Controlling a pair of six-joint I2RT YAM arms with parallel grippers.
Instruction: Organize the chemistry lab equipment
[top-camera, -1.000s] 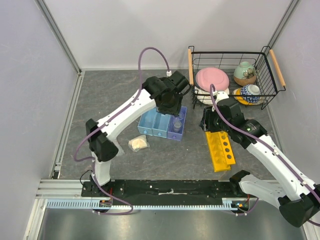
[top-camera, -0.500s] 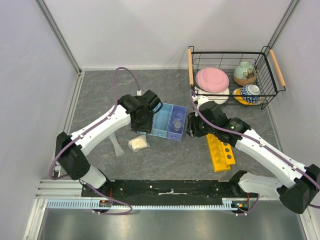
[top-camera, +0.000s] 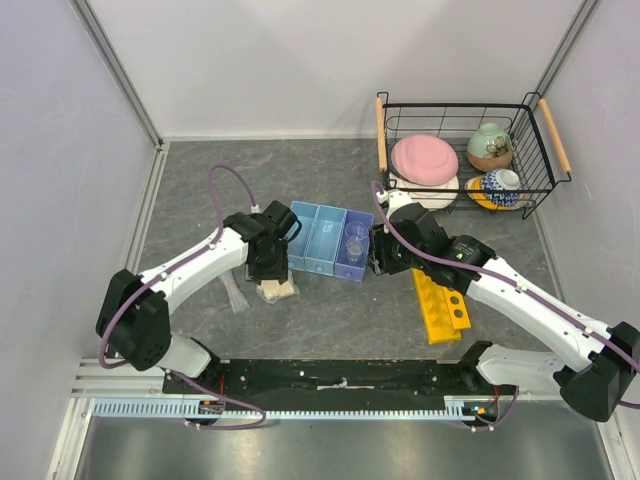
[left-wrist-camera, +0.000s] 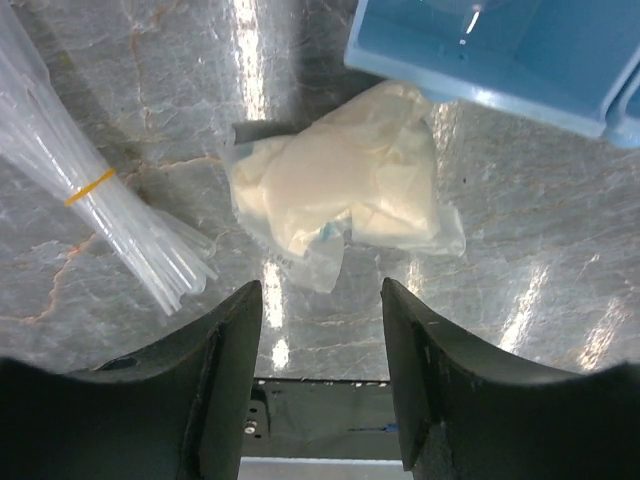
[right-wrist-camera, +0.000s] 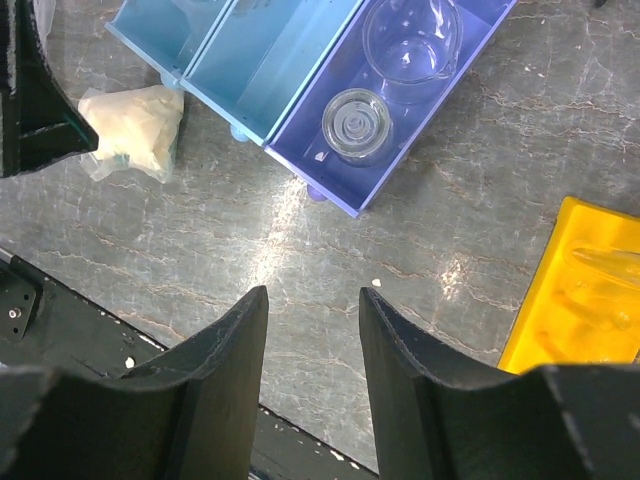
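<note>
The blue three-compartment tray (top-camera: 318, 236) lies at table centre; its right, purple compartment holds two small clear beakers. The cream lump (left-wrist-camera: 345, 185) in clear wrap lies in front of the tray's left end. A banded bundle of clear test tubes (left-wrist-camera: 95, 205) lies left of the lump. The yellow rack (top-camera: 440, 300) lies flat right of the tray. My left gripper (left-wrist-camera: 322, 305) is open and empty, hovering just above the lump. My right gripper (right-wrist-camera: 313, 300) is open and empty, above bare table just right of the tray.
A black wire basket (top-camera: 465, 160) with wooden handles stands at the back right, holding a pink plate (top-camera: 424, 158) and ceramic bowls (top-camera: 491, 146). Grey walls close in the left, right and back sides. The black base rail (top-camera: 330, 378) runs along the near edge.
My left gripper has moved from over the tray leftward and nearer, down above the cream lump. My right gripper has moved left from over the rack toward the tray's right end.
</note>
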